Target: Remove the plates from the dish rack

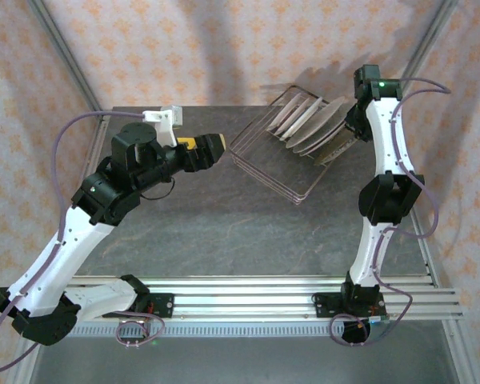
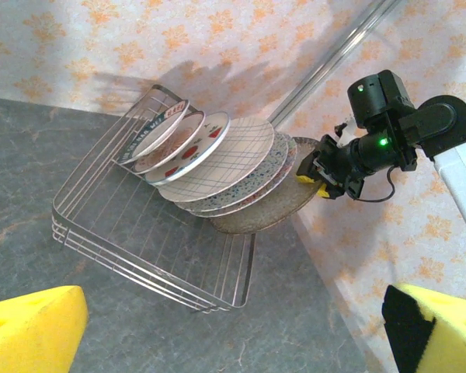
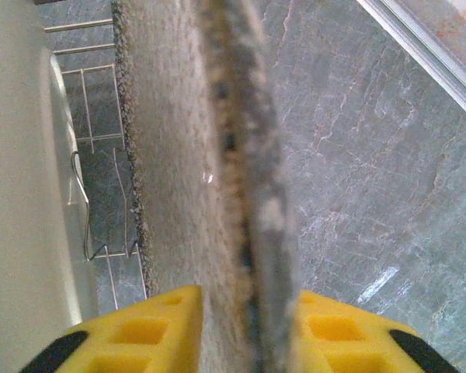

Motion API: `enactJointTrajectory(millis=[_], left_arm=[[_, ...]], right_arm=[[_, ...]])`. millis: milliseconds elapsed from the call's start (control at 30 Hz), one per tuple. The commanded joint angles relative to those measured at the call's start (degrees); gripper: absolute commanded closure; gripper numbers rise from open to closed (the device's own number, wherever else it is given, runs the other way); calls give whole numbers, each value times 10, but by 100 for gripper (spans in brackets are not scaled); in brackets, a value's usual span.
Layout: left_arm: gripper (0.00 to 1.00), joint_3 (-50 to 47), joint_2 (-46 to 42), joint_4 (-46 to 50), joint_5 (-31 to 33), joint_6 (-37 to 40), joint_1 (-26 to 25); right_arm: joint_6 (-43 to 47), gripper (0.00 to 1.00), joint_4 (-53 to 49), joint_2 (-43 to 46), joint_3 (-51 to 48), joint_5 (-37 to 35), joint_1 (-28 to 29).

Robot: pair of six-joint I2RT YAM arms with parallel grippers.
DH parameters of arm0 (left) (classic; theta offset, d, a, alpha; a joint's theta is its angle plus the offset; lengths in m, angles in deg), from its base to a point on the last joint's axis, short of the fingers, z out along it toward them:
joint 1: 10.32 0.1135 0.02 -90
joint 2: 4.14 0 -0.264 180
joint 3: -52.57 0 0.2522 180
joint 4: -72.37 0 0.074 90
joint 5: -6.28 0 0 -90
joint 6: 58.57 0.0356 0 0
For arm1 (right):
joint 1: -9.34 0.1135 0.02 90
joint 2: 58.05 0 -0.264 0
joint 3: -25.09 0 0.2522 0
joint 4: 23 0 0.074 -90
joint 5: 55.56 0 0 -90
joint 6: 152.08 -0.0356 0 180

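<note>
Floral wall [image 2: 241, 39] just behind dish rack [image 2: 140, 260]

Walls [image 1: 224, 48]: pale, orange floral print.
Bench [image 1: 224, 232]: dark grey, marbled.
Near edge: silver rails [image 1: 248, 292].

Speckled beige plate [image 2: 266, 214] and plaid beige plate [image 2: 227, 159] contrast with silvery dish rack [image 2: 147, 268] and veined grey table [image 2: 31, 155].

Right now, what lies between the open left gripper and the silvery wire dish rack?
Bare dark grey tabletop, nothing else; the left wrist view shows it between the left gripper and the silvery wire dish rack.
</note>
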Motion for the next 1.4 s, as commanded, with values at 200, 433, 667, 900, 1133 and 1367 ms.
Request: enactJointTrajectory(millis=[200,433,667,900,1133,1367], left_arm=[[2,-2,3,-21,0,4,-4],[2,-4,4,-25,0,4,-4],[2,-4,3,-27,-3,5,-4],[2,-7,2,-28,-5,4,-4],[2,-9,0,-27,-5,4,-4],[2,-9,0,-27,-6,5,-4]], right_arm=[[18,83,-7,-9,49,-16,6],[24,90,-27,-11,79,-27,12],[21,96,-39,-1,98,-41,15],[6,100,-51,8,107,-54,18],[-8,100,-52,27,112,-67,21],[-15,100,-53,42,115,-67,23]])
